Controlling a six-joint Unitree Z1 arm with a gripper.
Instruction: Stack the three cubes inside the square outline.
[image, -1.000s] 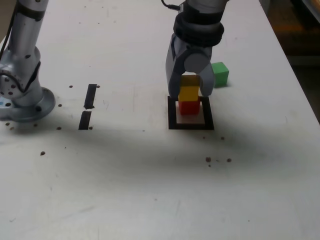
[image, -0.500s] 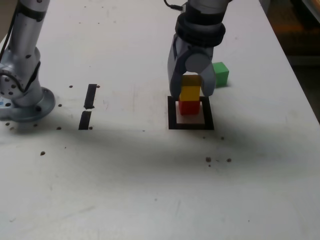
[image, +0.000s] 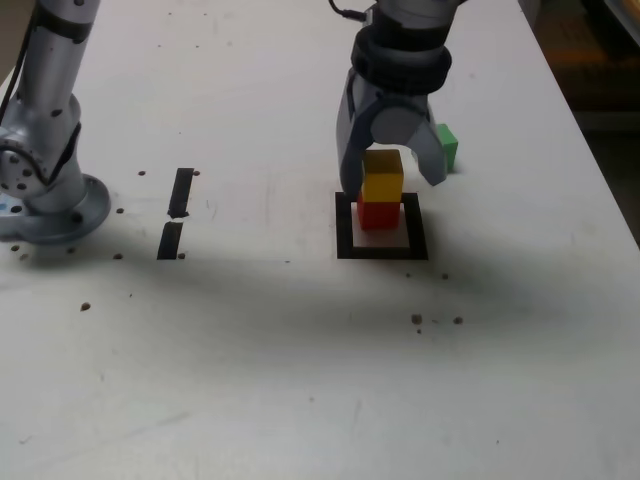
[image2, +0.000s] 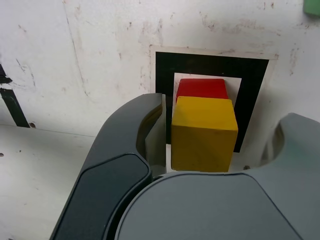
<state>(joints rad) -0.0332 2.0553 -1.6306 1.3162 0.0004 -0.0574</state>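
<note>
Readable text: none in either view.
Yellow cube (image: 382, 178): plain faces, no print.
Red cube (image: 378, 214): plain, no print.
Green cube (image: 447, 147): plain as far as it shows.
Square outline (image: 345, 228): solid black band, no lettering.
Black strips (image: 182, 192): bare tape, no marks.
Table (image: 300, 350): only specks and scuffs.
Gripper (image: 391, 182): grey shell, no brand or label visible.

Yellow cube (image: 382, 176); red cube (image: 378, 214); green cube (image: 447, 146); black square outline (image: 346, 232)
</note>
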